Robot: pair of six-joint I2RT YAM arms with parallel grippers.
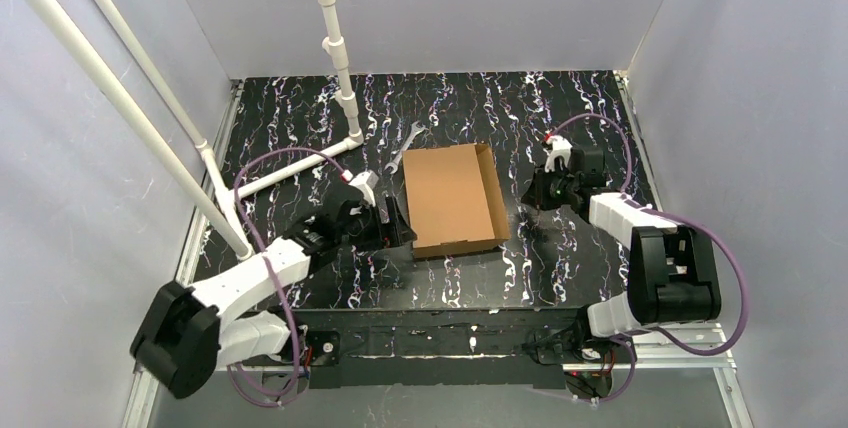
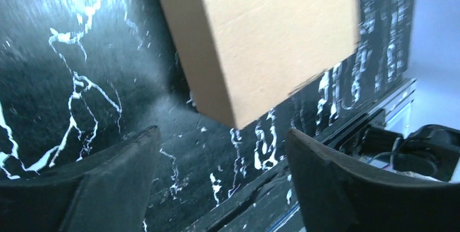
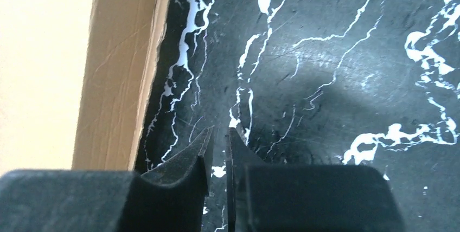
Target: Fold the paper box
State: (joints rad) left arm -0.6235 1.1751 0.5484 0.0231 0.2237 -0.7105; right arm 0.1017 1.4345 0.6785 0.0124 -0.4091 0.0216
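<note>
Brown corrugated cardboard box (image 1: 452, 198) lies flat on the black white-veined table (image 1: 560, 108), with a gripper on either side.
Left gripper (image 2: 222, 133) is at the box's near-left corner, fingers spread wide, with the corner just ahead of the gap. Right gripper (image 3: 218, 131) is near the box's right wall, fingers parted by a thin slit and gripping nothing.

Robot lab / test cell. Work area is boxed in on 3 sides by plain grey wall panels (image 1: 450, 8). Table (image 1: 470, 288) is covered w/ black, white-veined marble-look sheet. Left arm (image 1: 255, 273) and right arm (image 1: 625, 213) are bolted side by side at near edge. Aluminium extrusion rail (image 1: 700, 331) is seen along table edge. Purple cables (image 1: 290, 152) are looped over arms. White PVC pipe frame (image 1: 335, 48) is set up at back left. Wrench (image 1: 403, 146) is left lying on tabletop.
</note>
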